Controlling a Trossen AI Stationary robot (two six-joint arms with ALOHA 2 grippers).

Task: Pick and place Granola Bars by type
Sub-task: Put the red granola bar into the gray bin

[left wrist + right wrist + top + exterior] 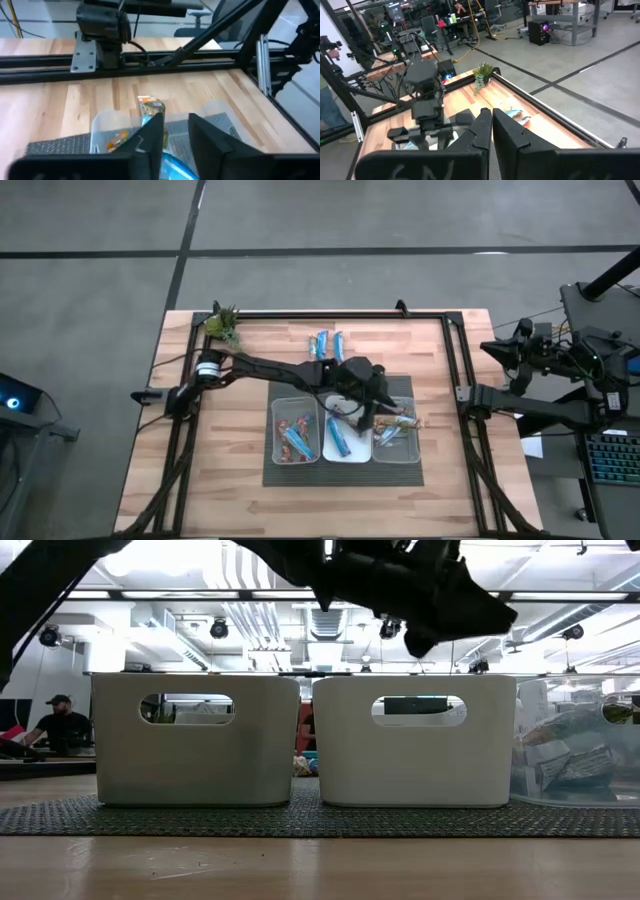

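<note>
Left gripper [362, 412] hangs over the bins, fingers a bit apart. Can't tell if it grips the blue granola bar [170, 167] between them; its long axis runs along the fingers, pointing toward the right-hand bin [398, 448]. Right gripper [491, 131] sits shut off-table.

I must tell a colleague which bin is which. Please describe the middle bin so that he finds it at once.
On the wooden table lies a dark mat with three bins in a row. The middle bin sits under the left gripper. Unlike its neighbours, it is white.
</note>
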